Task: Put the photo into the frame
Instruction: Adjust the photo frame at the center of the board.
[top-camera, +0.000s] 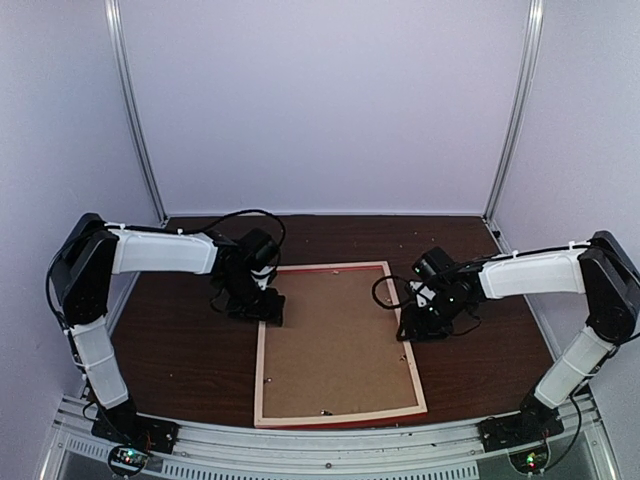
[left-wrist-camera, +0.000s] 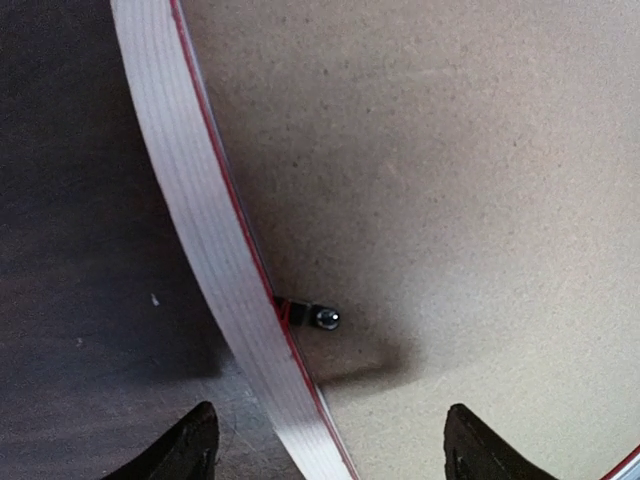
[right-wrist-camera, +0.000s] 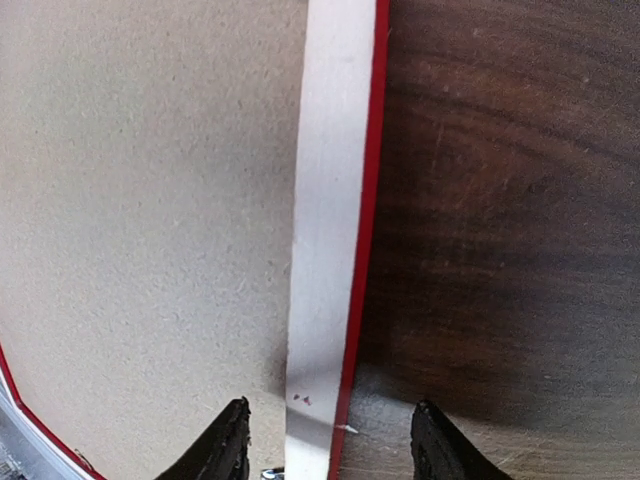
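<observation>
Frame (top-camera: 338, 413) lies back-up on counter (top-camera: 175, 340) with backing board (top-camera: 335, 335) seated, photo not visible; left pincer (left-wrist-camera: 328, 440) and right pincer (right-wrist-camera: 330, 440) both spread astride opposite rails, pinching nothing, so a finger snagging a rail could skew the frame.

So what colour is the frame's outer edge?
Red, a thin line along the frame beside its pale wood back. Clearest in the right wrist view.
</observation>
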